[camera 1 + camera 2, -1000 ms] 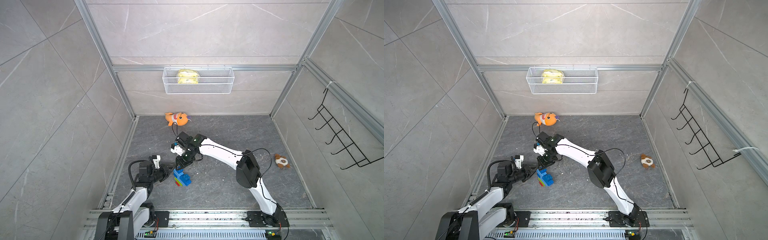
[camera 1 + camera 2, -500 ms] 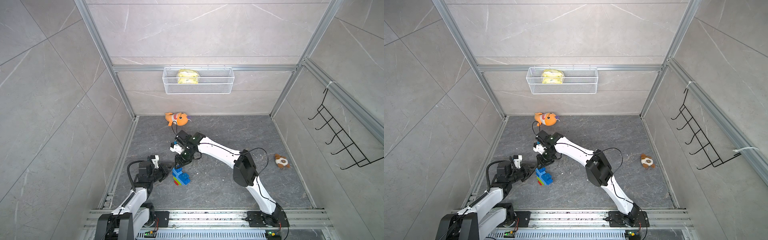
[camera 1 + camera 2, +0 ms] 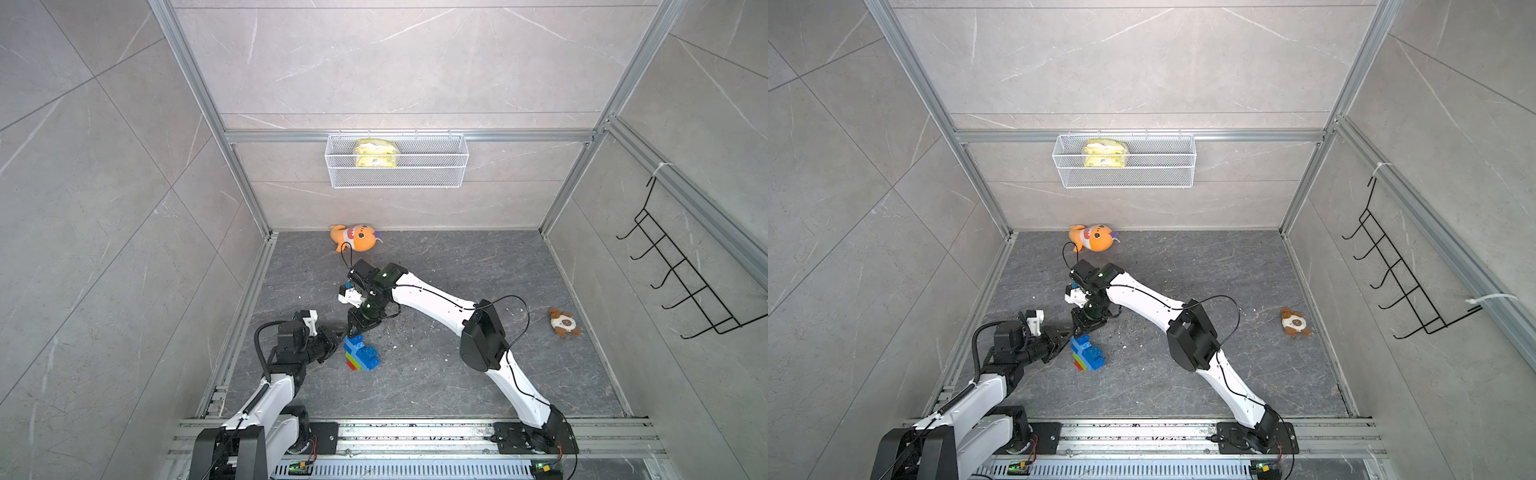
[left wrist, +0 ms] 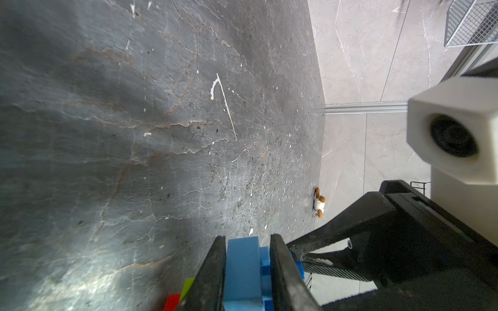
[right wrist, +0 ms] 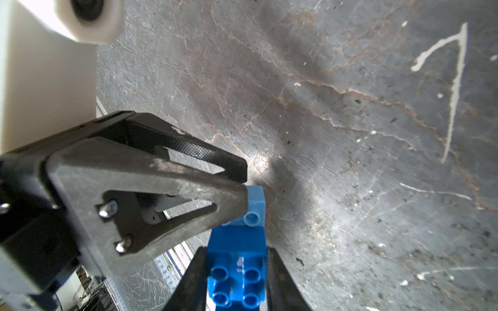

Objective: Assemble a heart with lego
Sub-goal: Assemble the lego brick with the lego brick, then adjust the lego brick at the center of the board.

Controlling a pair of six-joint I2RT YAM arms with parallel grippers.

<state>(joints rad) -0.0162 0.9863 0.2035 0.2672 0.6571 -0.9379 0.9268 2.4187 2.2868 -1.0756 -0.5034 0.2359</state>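
Observation:
The heart (image 3: 360,353) (image 3: 1086,352) is a stepped cluster of lego held above the grey floor: blue bricks, then a lime-green brick (image 4: 187,286) and a red tip (image 4: 172,301). Both grippers meet at its far blue end. My left gripper (image 3: 335,339) (image 3: 1065,335) (image 4: 246,239) is shut on a blue brick (image 4: 242,269) of the cluster. My right gripper (image 3: 353,332) (image 3: 1079,331) (image 5: 237,250) comes down from the far side and is shut on a square four-stud blue brick (image 5: 237,274) next to it. Each wrist view shows the other gripper close by.
An orange plush shark (image 3: 353,237) (image 3: 1092,237) lies by the back wall. A small brown plush (image 3: 562,322) (image 3: 1293,322) (image 4: 319,202) lies near the right wall. A wire basket (image 3: 397,174) hangs on the back wall, a black hook rack (image 3: 681,282) on the right wall.
The right arm's elbow has drifted slightly left and the brick cluster has shifted a touch with it. Both grips look unchanged.

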